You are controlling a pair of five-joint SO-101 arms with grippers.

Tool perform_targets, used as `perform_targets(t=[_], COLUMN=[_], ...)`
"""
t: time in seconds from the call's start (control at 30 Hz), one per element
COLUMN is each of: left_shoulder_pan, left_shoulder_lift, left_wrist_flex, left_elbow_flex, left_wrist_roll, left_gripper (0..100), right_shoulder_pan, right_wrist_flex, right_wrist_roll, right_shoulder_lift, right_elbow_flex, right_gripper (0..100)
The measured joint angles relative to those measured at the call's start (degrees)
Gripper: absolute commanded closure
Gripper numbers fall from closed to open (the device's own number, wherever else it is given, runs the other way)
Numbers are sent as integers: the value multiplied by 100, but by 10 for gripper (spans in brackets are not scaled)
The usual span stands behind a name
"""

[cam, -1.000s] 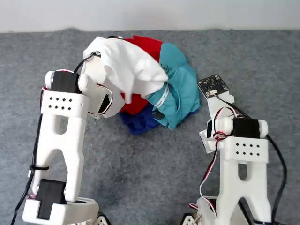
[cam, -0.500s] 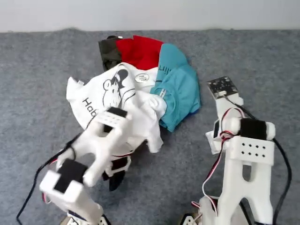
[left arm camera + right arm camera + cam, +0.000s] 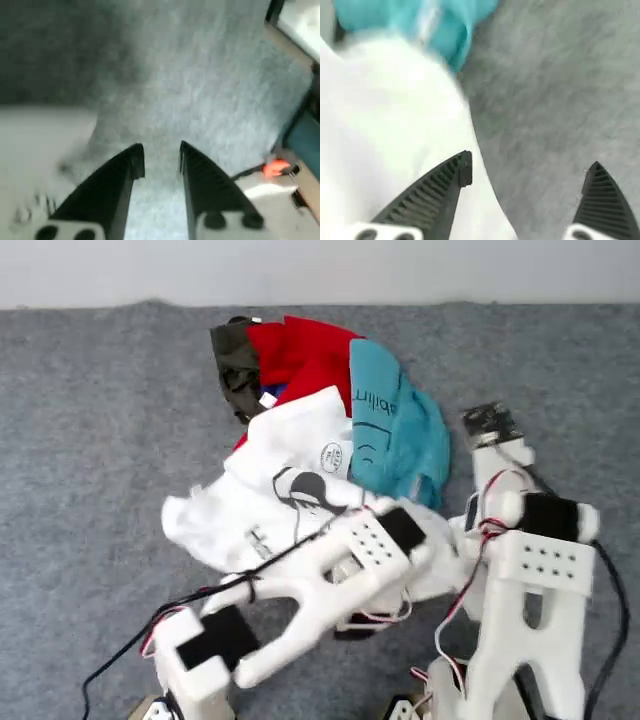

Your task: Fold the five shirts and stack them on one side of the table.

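A white shirt (image 3: 290,465) with a black print lies spread at the table's middle, in front of the pile. Behind it are a teal shirt (image 3: 400,425), a red shirt (image 3: 300,355), a dark olive shirt (image 3: 235,355) and a sliver of blue shirt (image 3: 272,395). My left arm (image 3: 365,545) lies across the white shirt's near edge, reaching toward the right arm (image 3: 525,535). My left gripper (image 3: 161,156) hovers over bare carpet, narrowly open, nothing between its fingers. My right gripper (image 3: 529,172) stands wide open, one finger above the white shirt (image 3: 395,135), the teal shirt (image 3: 420,20) beyond.
Grey carpet (image 3: 90,430) covers the table, with free room at the left and far right. The left arm reaches from the front left to the front middle, and the right arm stands at the front right. A pale wall (image 3: 320,270) runs along the back edge.
My left arm swung from the far left across to the right, dragging the white shirt off the pile toward the front. The shirt now lies spread out. The right arm shifted slightly right.
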Motion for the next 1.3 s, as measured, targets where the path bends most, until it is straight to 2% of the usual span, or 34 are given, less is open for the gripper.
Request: perform_targets(t=[0.1,0.13,0.23,0.3,0.43,0.57,1.0,1.3], left_shoulder_pan=[-668,-1108,-3182,-3815,-4062,-4105,-4105,-4105], left_shoulder_lift=[-642,-835,-1793,-2057,-2207,-2365,-2426,-2426], left_wrist_flex=[70,79,-26,-18,-79,-202,-202,-202], left_elbow_flex=[-35,-18,387,1090,2198,2409,2418,2418], left_wrist_roll=[53,62,149,44,-167,-211,-211,-211], left_gripper=[875,859,845,845,845,845,845,845], right_shoulder_pan=[-9,18,-44,-53,-202,-211,167,167], right_wrist_flex=[-79,-97,-105,-176,-440,-1099,-5336,-5626], right_wrist_roll=[-9,-9,26,9,18,44,44,44], right_shoulder_lift=[-105,-97,97,-70,26,44,-18,-457], right_elbow_flex=[-53,-26,299,378,712,1354,4677,5046], right_gripper=[641,641,641,641,641,641,641,641])
